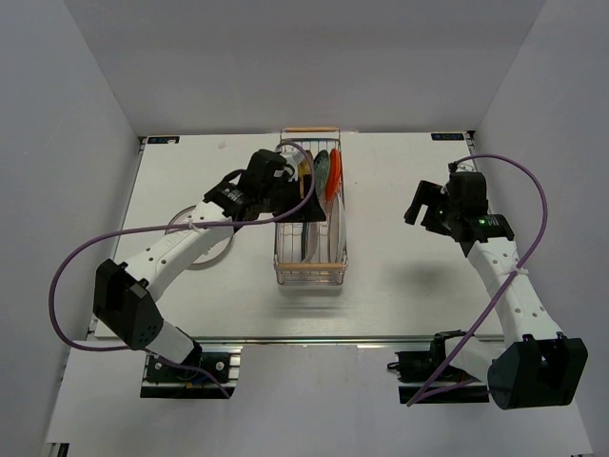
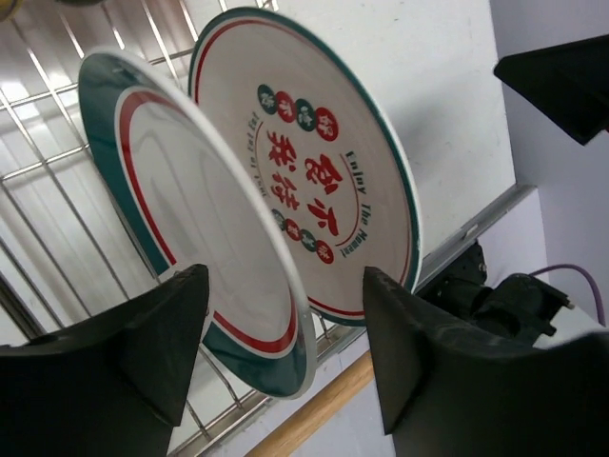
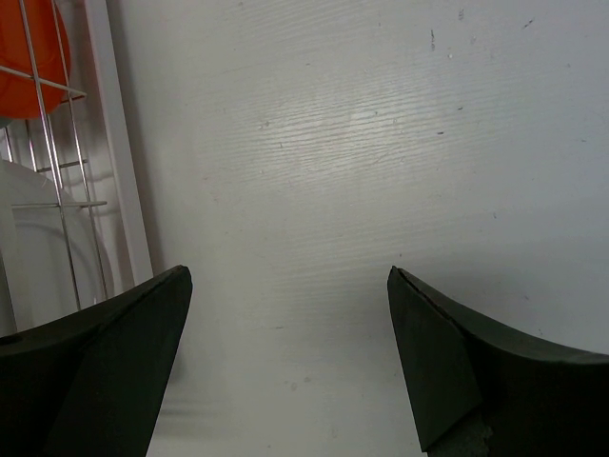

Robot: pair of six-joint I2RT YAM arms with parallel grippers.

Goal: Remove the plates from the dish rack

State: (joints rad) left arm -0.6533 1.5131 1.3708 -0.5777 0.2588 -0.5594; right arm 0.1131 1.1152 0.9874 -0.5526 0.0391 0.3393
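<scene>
1. Rack: wire basket with a wooden bar at each short end, standing mid-counter, long axis running away from the arm bases.
2. Plates in rack, all on edge:
   - Orange plate, far end of rack, right side.
   - Grey-teal plate, just left of it.
   - Yellow plate, a sliver at the rack's left side, mostly hidden by the left pincer.
   - Script plate, white with red characters and a teal-and-red rim, at the rack's near half.
   - Banded plate, white with a teal-and-red rim, beside the script plate and apart from it.
3. Pale plate: flat on the counter left of the rack, partly under the left arm.
4. Left pincer: over the rack, spread, fingers astride the banded plate's rim, with a gap showing at the right finger.
5. Right pincer: spread wide, holding nothing, over bare counter well right of the rack.
</scene>
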